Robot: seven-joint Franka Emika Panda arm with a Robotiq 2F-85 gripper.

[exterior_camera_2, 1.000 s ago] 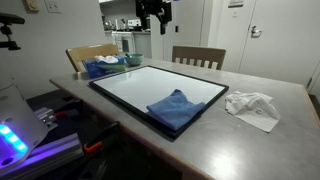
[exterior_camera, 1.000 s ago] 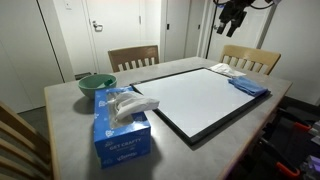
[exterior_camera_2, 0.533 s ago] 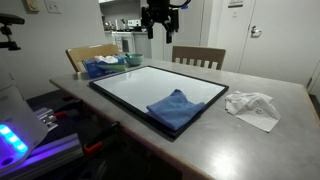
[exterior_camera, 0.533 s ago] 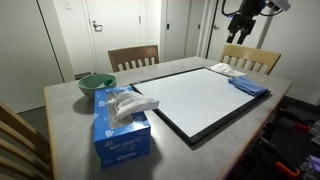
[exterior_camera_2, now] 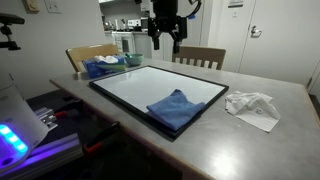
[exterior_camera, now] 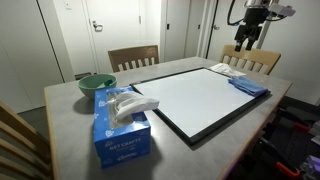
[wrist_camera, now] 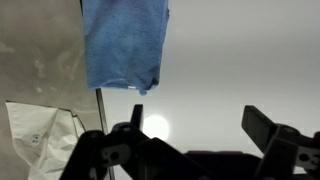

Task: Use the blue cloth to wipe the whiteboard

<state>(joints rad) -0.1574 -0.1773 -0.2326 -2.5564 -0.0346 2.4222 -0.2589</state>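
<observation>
The end effector [exterior_camera_2: 167,42] hangs in the air above the whiteboard [exterior_camera_2: 150,85], jaws spread wide, holding nothing. The blue cloth [exterior_camera_2: 176,107] lies bunched on one end of the board, which lies flat on the table [exterior_camera_2: 260,140].

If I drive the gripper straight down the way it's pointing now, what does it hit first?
Most likely bare whiteboard. In the wrist view the open gripper looks down on white surface, with the blue cloth off to one side of its line. Depth is hard to judge.
</observation>
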